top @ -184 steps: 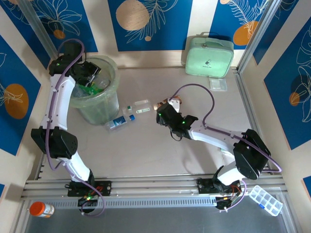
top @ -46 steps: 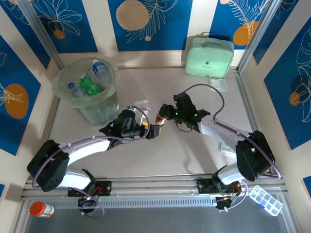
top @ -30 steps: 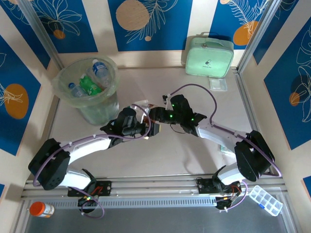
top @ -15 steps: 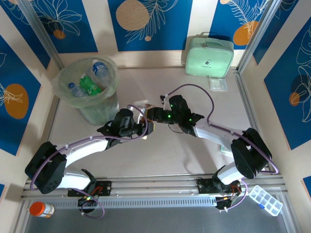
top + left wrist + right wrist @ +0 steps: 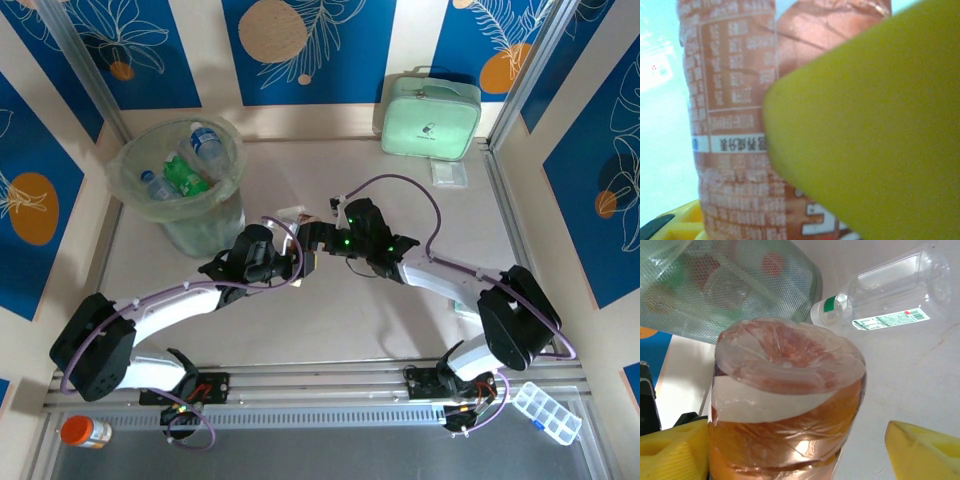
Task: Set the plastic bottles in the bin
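Orange-labelled bottle between two claws, mid-table

The left claw (image 5: 303, 262) is clamped on the orange-labelled bottle (image 5: 785, 390), held off the table (image 5: 330, 335) near its middle. The right claw (image 5: 316, 240) stands wide, one yellow finger (image 5: 925, 450) clear of the bottle's side. Just beyond, a clear bottle (image 5: 890, 295) lies beside the bin (image 5: 190, 228), which stands at the far left corner with several bottles (image 5: 185, 165) inside.

The pale worktop (image 5: 300, 330) carries the bin (image 5: 205, 232) at upper left, a mint-green case (image 5: 430, 118) at upper right, and a clear bottle (image 5: 291, 213) mid-frame.
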Motion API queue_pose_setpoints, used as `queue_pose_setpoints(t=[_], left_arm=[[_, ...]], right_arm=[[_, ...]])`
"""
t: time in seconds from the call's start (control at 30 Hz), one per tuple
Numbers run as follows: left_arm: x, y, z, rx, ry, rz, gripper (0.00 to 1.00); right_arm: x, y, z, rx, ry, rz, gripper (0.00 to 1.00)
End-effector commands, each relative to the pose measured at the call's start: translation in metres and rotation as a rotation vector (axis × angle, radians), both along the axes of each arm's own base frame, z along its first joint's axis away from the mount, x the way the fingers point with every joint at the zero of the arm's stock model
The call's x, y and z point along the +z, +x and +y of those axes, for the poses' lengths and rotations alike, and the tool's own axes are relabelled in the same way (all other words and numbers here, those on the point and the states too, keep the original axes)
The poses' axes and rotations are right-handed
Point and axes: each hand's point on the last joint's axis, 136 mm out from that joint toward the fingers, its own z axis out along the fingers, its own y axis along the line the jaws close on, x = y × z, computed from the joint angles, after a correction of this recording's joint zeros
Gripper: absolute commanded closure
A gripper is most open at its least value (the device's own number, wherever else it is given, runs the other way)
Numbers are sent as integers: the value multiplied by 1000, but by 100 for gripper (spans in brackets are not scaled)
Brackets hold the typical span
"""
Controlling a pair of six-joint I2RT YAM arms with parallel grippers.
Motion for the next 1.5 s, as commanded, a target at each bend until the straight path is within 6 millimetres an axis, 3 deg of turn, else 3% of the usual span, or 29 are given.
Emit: queue_pose_setpoints(t=[0.0, 0.3, 0.43, 0.5, 0.63, 0.97, 1.1, 1.27, 1.47], left_arm=[[18, 6, 6, 28, -19, -65, 57], [17, 11, 17, 117, -8, -32, 59], [32, 13, 23, 152, 1, -24, 60], [49, 13, 33, 205, 15, -17, 61], [97, 10, 61, 321, 20, -46, 63], [228, 5, 159, 736, 100, -110, 58], [264, 15, 191, 848, 38, -94, 58], [275, 45, 221, 946, -29, -35, 59], [248, 89, 243, 1013, -56, 127, 60]], right_arm=[[3, 3, -24, -101, -26, -26, 12], [57, -20, -51, -106, 118, -298, 13], [56, -14, -74, -214, 57, -315, 16], [47, -7, -89, -294, 4, -292, 18], [35, 2, -98, -349, -71, -265, 20], [14, 8, -79, -302, -148, -225, 21], [4, 12, -72, -280, -184, -213, 21], [-8, 17, -62, -258, -221, -177, 21], [-16, 17, -52, -232, -258, -157, 21]])
